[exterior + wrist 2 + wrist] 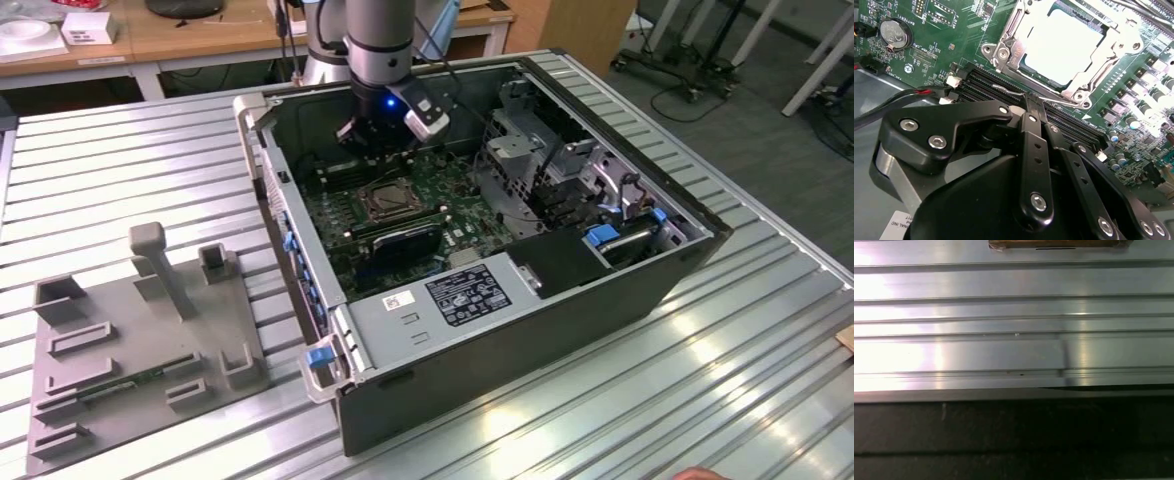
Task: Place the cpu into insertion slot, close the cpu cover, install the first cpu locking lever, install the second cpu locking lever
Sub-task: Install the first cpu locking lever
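The end effector [1033, 102], closed, hung over black memory slots [976, 82] just beside the cpu cover [1008, 37] framing the cpu [1064, 45]; cables [896, 104] ran nearby.

In the exterior view you'll find a black label [467, 295] with white print on the grey metal plate [400, 340], at about six o'clock inside the computer case [574, 320]. Its lines are too small to read. At nine o'clock of it, just beside it, sits a small white sticker [399, 300], equally illegible. In the second wrist view a white sticker [901, 220] on the case beside the hand [1035, 102] shows cut-off letters that form no whole word. The green motherboard [949, 50] carries fine white markings you cannot make out.
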